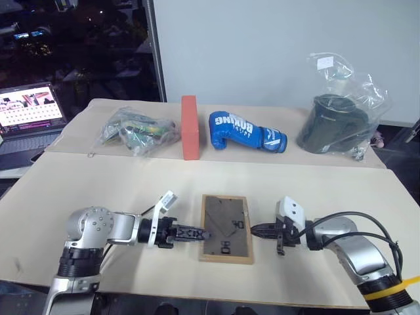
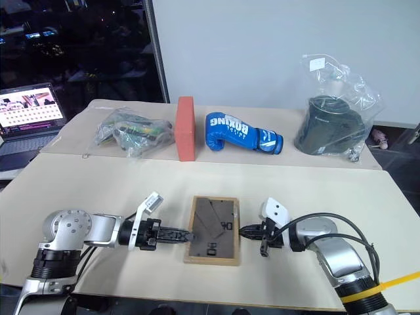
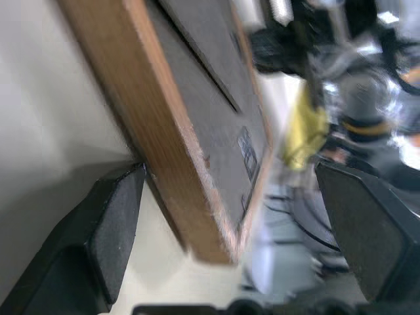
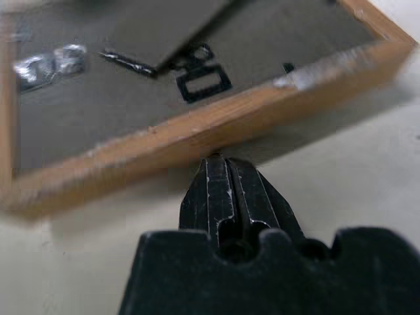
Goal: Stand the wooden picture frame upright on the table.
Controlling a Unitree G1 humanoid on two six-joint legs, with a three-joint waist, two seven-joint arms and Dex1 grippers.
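**Frame flat, back up; grippers flank its long edges**

Left gripper [image 1: 197, 233]: fingers spread wide, straddling the frame's left edge, apparently ready to clamp it. Right gripper [image 1: 257, 230]: fingers pressed together, tip against the opposite edge, probably as a brace. Wooden picture frame [image 1: 226, 226] lies face-down on the tabletop [image 1: 315, 184], near its front edge, stand folded. Not yet upright.

My two head cameras look forward and down over the wide cream-topped counter [image 1: 131, 190], side by side, sharing almost the whole scene. My left wrist camera sits very close to the small light-wood picture frame [image 3: 177, 138] with the dark back panel, looking along its edge. My right wrist camera faces the frame's opposite edge, equally near.
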